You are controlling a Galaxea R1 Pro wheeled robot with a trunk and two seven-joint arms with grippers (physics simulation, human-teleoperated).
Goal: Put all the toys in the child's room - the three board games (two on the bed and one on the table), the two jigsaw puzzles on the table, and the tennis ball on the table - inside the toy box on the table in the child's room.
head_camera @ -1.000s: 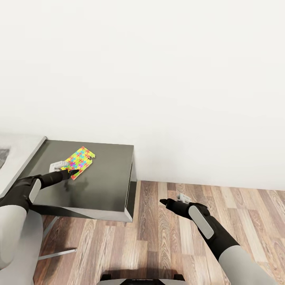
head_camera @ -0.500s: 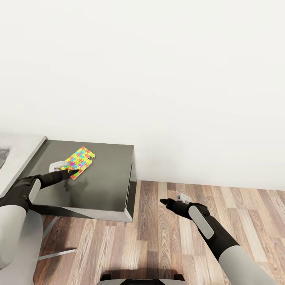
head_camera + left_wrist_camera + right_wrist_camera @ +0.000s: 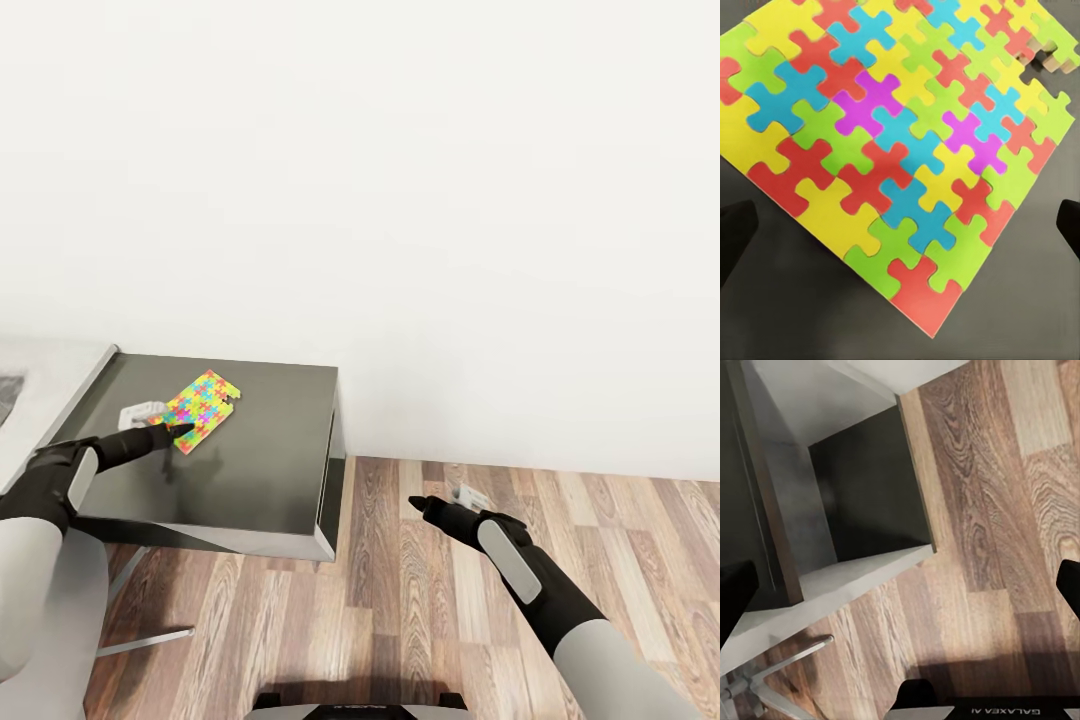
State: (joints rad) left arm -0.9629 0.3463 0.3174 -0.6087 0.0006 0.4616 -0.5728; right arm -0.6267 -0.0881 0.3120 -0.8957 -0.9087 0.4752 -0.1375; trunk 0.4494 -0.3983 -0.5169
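Observation:
A jigsaw puzzle [image 3: 205,398] of bright yellow, red, green, blue and pink pieces lies flat on a dark grey cabinet [image 3: 262,470], a low unit right of the pale table [image 3: 40,372]. My left gripper [image 3: 172,428] hovers at the puzzle's near corner. In the left wrist view the puzzle [image 3: 892,135] spreads wide under the left gripper [image 3: 900,229], whose dark fingertips [image 3: 735,232] stand far apart at the frame's edges, open and empty. My right gripper [image 3: 425,508] hangs open over the wooden floor, right of the cabinet, holding nothing.
A plain white wall rises behind the cabinet. Wood-plank floor [image 3: 450,620] stretches to the right and front. The right wrist view shows the cabinet's open side [image 3: 862,487] and a thin metal leg [image 3: 780,660] on the floor.
My left gripper has edged slightly up and forward along the puzzle's near corner. The right gripper has shifted a little. The puzzle has stayed put.

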